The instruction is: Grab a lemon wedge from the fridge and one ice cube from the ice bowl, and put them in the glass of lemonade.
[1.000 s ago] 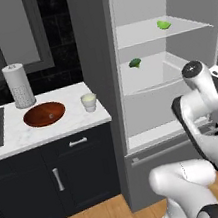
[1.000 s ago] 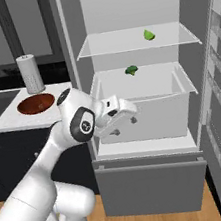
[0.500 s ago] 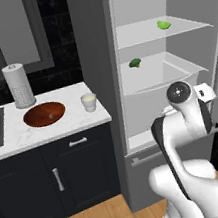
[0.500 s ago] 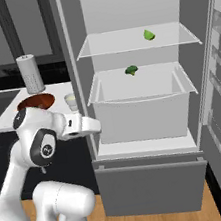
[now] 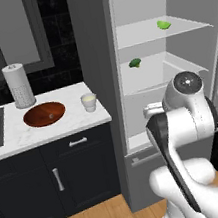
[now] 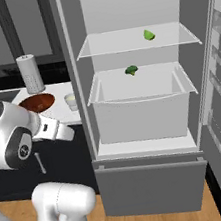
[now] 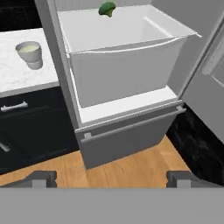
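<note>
Right base view shows the lemon wedge [image 6: 149, 35] on the top shelf [image 6: 108, 49] of the open fridge [image 6: 82, 112], well above and right of the gripper [image 7: 111, 178], whose fingers stand wide apart, empty, aimed low.

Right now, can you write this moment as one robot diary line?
fridge: open | lemon wedge: top shelf | pincer: open, empty | glass of lemonade: on counter

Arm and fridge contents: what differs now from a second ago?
The arm folded down and back from the fridge; the gripper stays open and empty. The lemon wedge, broccoli piece, ice bowl and glass of lemonade stayed put.
</note>
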